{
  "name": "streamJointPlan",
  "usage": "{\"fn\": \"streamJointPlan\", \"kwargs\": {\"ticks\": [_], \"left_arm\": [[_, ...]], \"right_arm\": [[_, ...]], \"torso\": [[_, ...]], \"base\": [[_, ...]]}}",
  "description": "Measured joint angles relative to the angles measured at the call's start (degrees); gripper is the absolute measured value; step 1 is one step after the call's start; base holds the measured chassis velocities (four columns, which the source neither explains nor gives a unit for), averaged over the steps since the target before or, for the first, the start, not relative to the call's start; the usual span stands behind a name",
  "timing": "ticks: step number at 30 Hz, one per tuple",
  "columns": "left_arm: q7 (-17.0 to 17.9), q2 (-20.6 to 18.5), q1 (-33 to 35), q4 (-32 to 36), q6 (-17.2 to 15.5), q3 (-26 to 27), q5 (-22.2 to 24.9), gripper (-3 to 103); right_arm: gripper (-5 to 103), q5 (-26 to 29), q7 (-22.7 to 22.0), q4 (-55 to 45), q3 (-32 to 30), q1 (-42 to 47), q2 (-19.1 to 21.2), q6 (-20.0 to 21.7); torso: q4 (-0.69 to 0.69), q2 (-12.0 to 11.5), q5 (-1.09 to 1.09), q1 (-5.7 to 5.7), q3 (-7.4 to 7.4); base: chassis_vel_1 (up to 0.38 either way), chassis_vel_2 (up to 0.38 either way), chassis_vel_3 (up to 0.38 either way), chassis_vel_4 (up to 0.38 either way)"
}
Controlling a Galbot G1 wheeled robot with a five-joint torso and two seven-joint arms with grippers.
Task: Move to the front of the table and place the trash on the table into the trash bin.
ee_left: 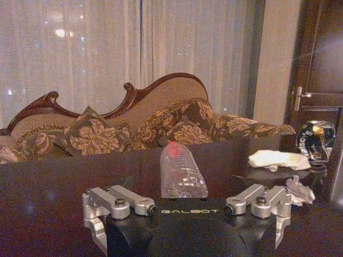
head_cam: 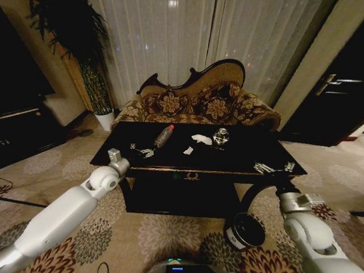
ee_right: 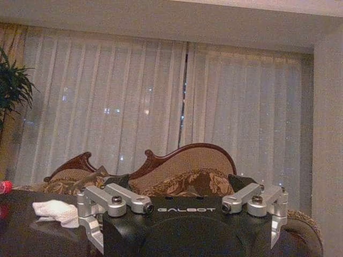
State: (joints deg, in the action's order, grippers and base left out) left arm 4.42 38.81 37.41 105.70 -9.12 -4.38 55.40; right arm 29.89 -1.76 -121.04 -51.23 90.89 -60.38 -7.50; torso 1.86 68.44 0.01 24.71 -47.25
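Trash lies straight ahead of the left gripper (ee_left: 186,222), whose jaws stand spread wide and empty just above the near-left part of the large glossy black-brown table (head_cam: 239,161). The closest item is a clear plastic bottle with a red cap (ee_left: 181,172), lying on its side with its base just beyond the fingertips and its long axis running away toward the table's far edge and the floral carved-back sofa (head_cam: 196,104). Right of the bottle, around the middle of the table, sit a small crumpled white paper scrap (ee_left: 299,189), a larger white tissue wad (ee_left: 278,159) and a shiny clear rounded item (ee_left: 316,140).

The right gripper (head_cam: 274,168) hovers at the front right corner, jaws likewise spread with nothing between them, the tissue wad off toward the table's middle in its wrist view. The left arm looks nearer the bottle. A round black bin (head_cam: 245,230) sits on the patterned carpet below the near edge, beside the right arm.

"GALBOT" is printed on both gripper bodies; the writing on the rounded item is unreadable.
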Motion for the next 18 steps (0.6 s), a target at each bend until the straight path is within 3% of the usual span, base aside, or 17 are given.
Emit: {"fn": "streamJointPlan", "kwargs": {"ticks": [12, 18], "left_arm": [[-0.66, -1.06, -4.81, -3.76, -0.31, -4.24, -0.32, 100], [-1.65, 0.96, -10.6, -9.59, 1.03, -10.13, -1.81, 100]], "right_arm": [[100, -1.28, 0.62, 1.28, 0.62, -0.42, -1.48, -0.96], [100, -1.42, 0.76, 1.43, 0.82, -0.21, -1.86, -1.08]], "torso": [[-0.01, 0.0, -0.01, 0.0, 0.0], [-0.01, 0.0, -0.02, 0.0, 0.0]], "base": [[0.0, 0.0, 0.0, 0.0], [0.0, 0.0, 0.0, 0.0]]}}
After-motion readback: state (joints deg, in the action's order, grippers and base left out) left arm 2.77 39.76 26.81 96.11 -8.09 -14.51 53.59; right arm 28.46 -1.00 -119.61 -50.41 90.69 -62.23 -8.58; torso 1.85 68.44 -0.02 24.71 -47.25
